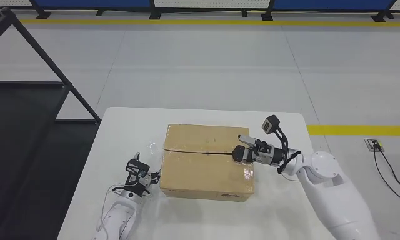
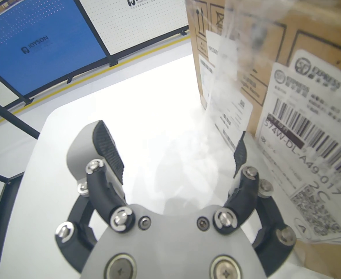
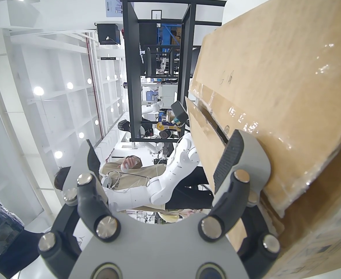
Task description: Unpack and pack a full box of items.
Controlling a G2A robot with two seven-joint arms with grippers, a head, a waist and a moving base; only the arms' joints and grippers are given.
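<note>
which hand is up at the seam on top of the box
The right hand, up at the seam in the top of the cardboard box; the left hand sits low beside the box's labelled side.

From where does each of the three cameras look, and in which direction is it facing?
Top view: overhead, looking down at the table and box; left arm, right arm show.
Left wrist view: low beside the box, facing along its labelled side; left jaws open.
Right wrist view: at the box's top edge, facing across it; right jaws open.
Shared: all three show the box.
</note>
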